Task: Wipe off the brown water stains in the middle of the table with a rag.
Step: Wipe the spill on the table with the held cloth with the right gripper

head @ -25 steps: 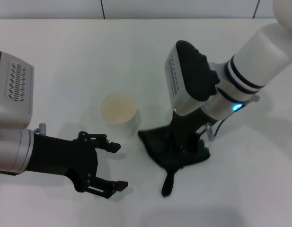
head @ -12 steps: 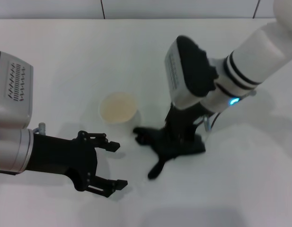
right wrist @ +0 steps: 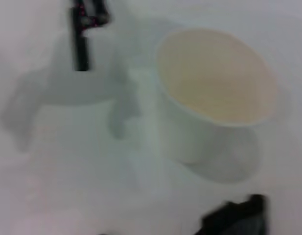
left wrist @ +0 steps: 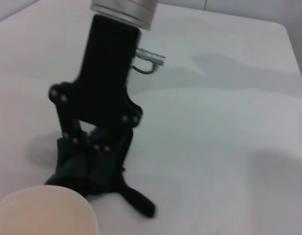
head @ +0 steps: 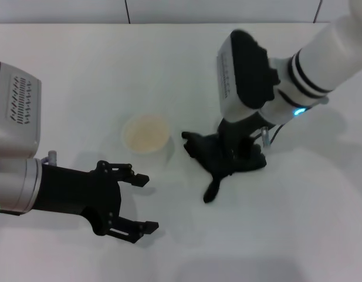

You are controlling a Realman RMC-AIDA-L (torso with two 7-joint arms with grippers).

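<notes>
Rag (head: 225,158) lies on table (head: 81,76), clamped by right gripper (head: 234,157) (cup (head: 146,136) at nine o'clock); left gripper (head: 136,202) hovers, jaws apart.

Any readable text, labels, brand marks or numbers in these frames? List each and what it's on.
None readable in any view.
Paper cup: plain, no print visible.
Rag, under the right gripper: plain dark cloth, no tag text visible.
Left gripper, open, near the table's front edge: no markings.
Arm housings: only vent slots and small lit indicator lights, no lettering.
</notes>
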